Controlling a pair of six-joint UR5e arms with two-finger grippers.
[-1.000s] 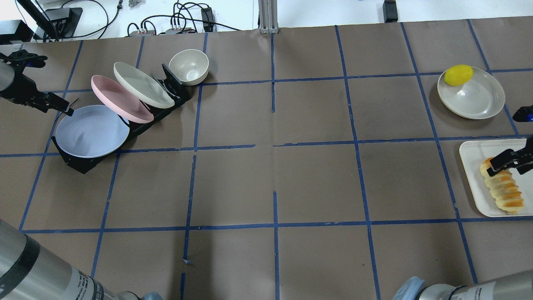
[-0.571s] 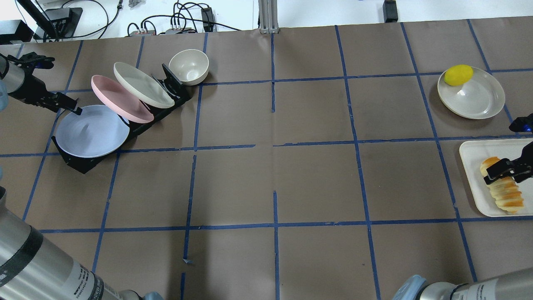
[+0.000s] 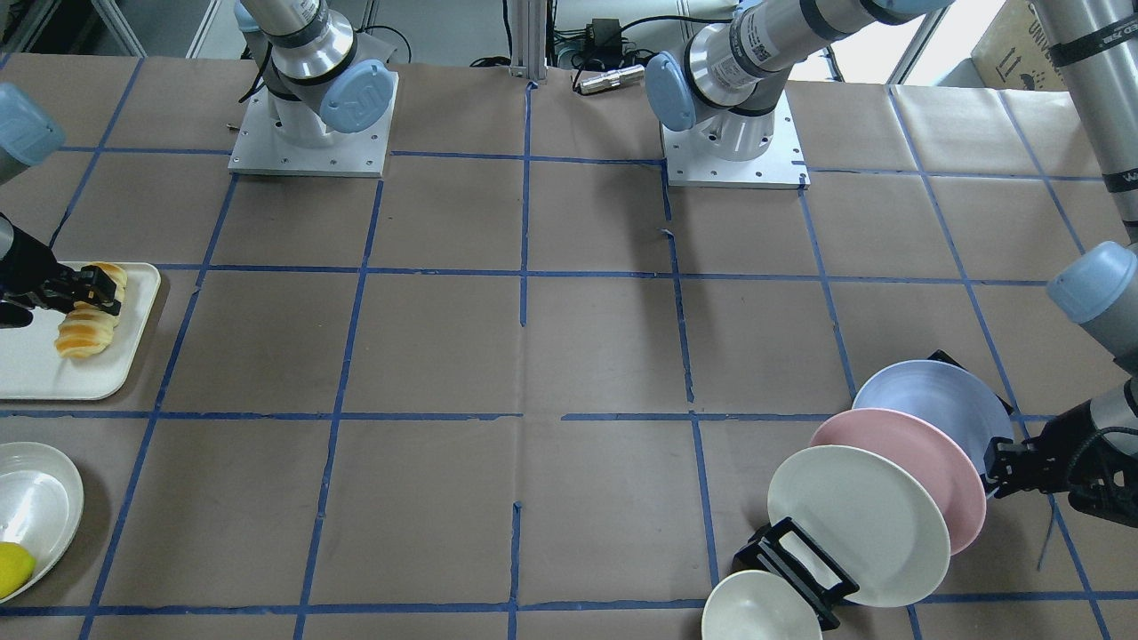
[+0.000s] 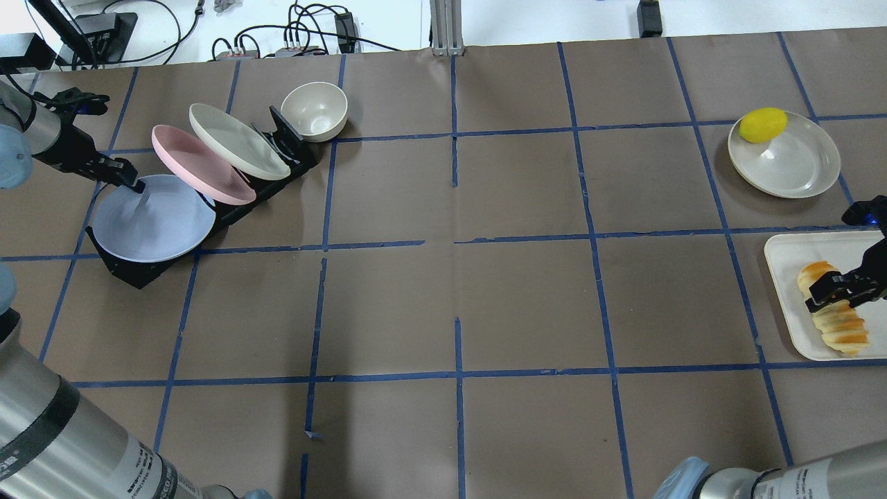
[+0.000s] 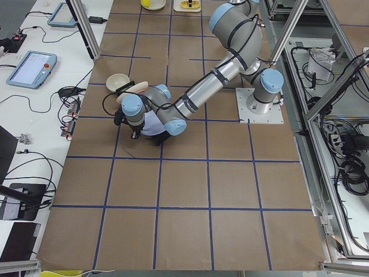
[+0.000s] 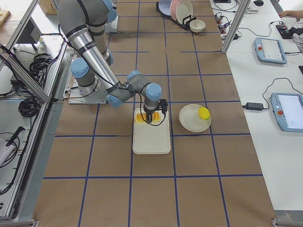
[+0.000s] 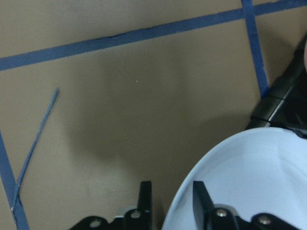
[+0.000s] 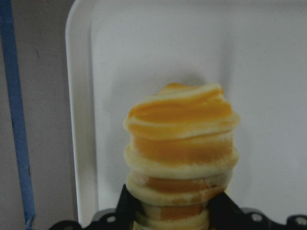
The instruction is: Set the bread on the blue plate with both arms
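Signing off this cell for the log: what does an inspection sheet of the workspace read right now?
Surface: table, brown paper with blue tape grid.
Job's things: bread lying on white tray; blue plate leaning in black rack.
Clutter: pink plate, cream plate in rack, bowl beside it; lemon on round plate.
Grippers: left tool closing, straddling blue plate's rim; right tool flanks bread, grip unclear.
Cables: cables beyond the far edge.
Surroundings: pendants on side bench.

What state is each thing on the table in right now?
bread: lying on the white tray, between the right gripper's fingers
blue plate: tilted in the black rack, empty
left gripper: closing, straddling the blue plate's rim
right gripper: closing on the bread
pink plate: tilted in the black rack
lemon: resting on a cream plate
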